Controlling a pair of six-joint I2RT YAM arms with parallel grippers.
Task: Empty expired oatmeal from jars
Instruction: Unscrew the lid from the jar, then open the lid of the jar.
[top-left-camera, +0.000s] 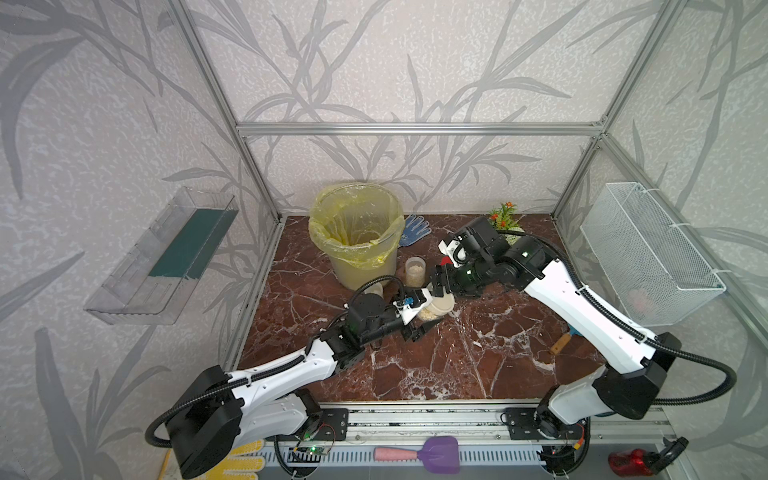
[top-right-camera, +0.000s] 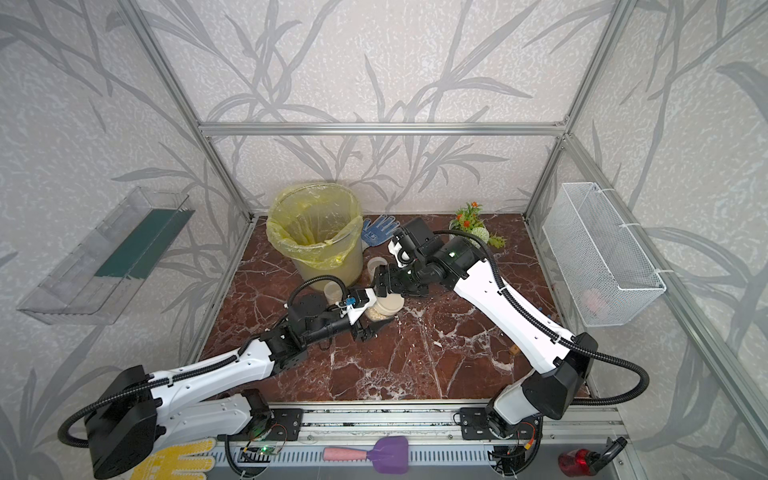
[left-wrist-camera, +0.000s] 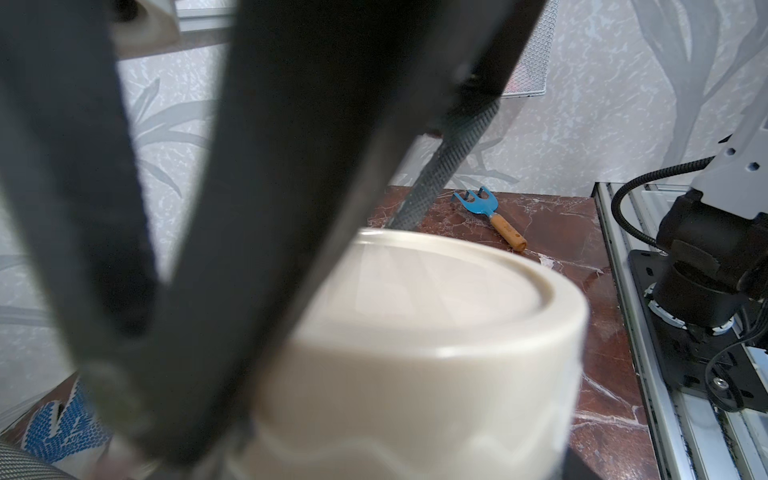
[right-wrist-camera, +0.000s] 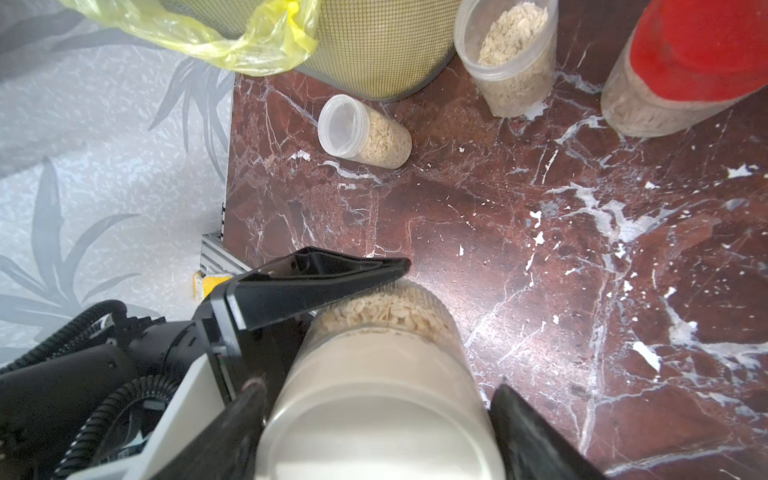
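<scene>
Yellow-lined bucket (top-left-camera: 361, 266) stands far left. Just near of it, over the desk (top-left-camera: 478, 365) centre, left fingers (right-wrist-camera: 316, 282) grip the tilted squat jar (top-left-camera: 436, 309) of oatmeal (right-wrist-camera: 386, 307); right fingers (right-wrist-camera: 536, 440) straddle its beige lid (right-wrist-camera: 382, 424), open. Unscrewing here, short of the bucket, could spill flakes. Only the right wrist view shows the red-capped jar (right-wrist-camera: 685, 62) clearly.
</scene>
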